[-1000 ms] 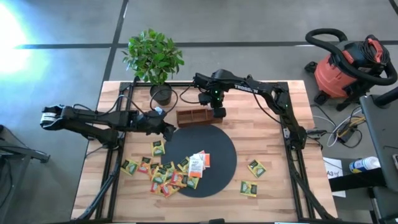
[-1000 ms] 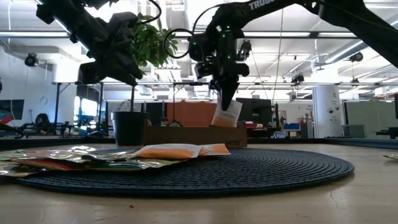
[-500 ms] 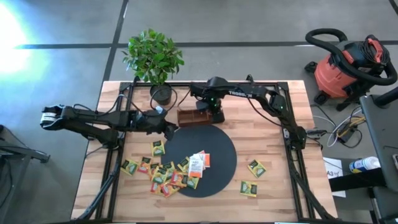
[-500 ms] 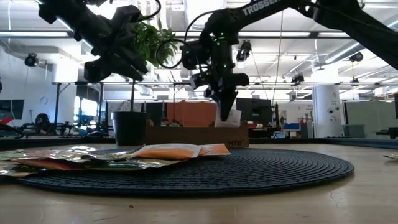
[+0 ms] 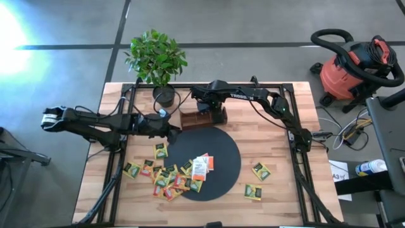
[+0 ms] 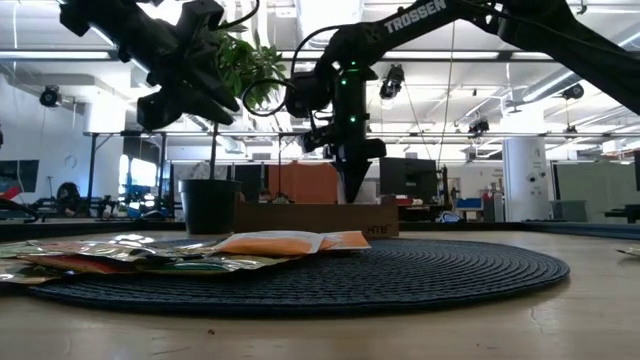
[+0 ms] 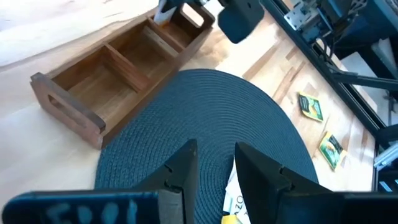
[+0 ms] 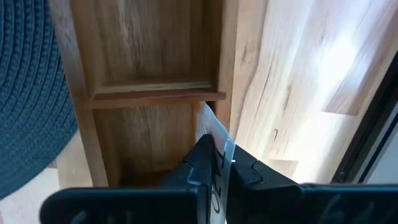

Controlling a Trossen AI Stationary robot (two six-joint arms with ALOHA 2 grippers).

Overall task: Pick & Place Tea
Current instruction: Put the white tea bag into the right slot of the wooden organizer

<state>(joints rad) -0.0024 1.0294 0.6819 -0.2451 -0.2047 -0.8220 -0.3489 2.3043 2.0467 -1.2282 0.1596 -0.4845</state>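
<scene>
My right gripper (image 5: 218, 114) points down into the right end compartment of the brown wooden tray (image 5: 197, 119) and is shut on a white tea sachet (image 8: 212, 132). In the low view the tray's wall (image 6: 315, 218) hides the sachet. My left gripper (image 5: 172, 132) hovers open over the left edge of the black disc (image 5: 218, 180), with nothing between its fingers (image 7: 184, 169). Several green, yellow and orange-red sachets (image 5: 166, 177) lie flat at the disc's left edge. A few more sachets (image 5: 204, 164) rest on the disc. My right gripper pinches the white sachet between its two fingers, coming from above and pointing down. The sachet's lower edge (image 8: 208, 118) sticks out past the fingertips into the tray's end compartment, next to its far wall. I cannot tell whether it touches the compartment floor.
Two green sachets (image 5: 260, 171) (image 5: 253, 192) lie on the bare wood right of the disc. A potted plant (image 5: 157, 60) stands at the far edge, left of the tray. The tray's other compartments (image 7: 118, 65) hold nothing. A black frame runs along the table's sides.
My right gripper has gone down with the white sachet, from above the tray into its right end compartment. The sachet now sits behind the tray's wall in the low view. The gripper stays shut on it.
</scene>
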